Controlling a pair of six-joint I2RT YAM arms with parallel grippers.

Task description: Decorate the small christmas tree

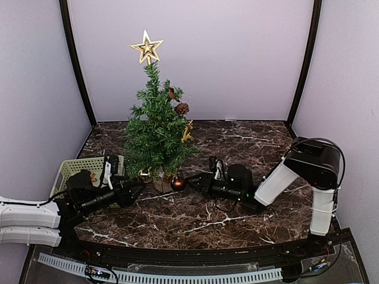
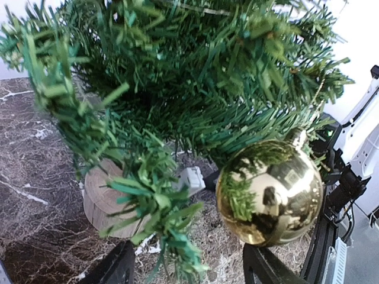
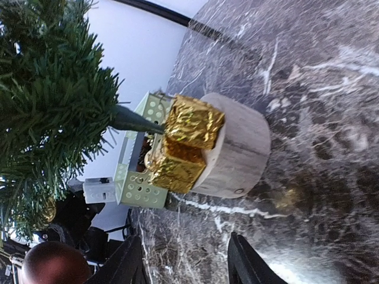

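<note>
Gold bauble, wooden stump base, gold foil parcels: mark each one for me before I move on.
Gold bauble (image 2: 269, 192), left wrist view, middle of the shiny sphere.
Wooden stump base (image 3: 243, 148), right wrist view, its pale side wall.
Gold foil parcels (image 3: 192, 121), right wrist view, face of the upper parcel.

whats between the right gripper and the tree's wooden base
A dark red bauble, just off the tips of the right gripper, with the wooden base just beyond it. The top view shows this best.
</note>
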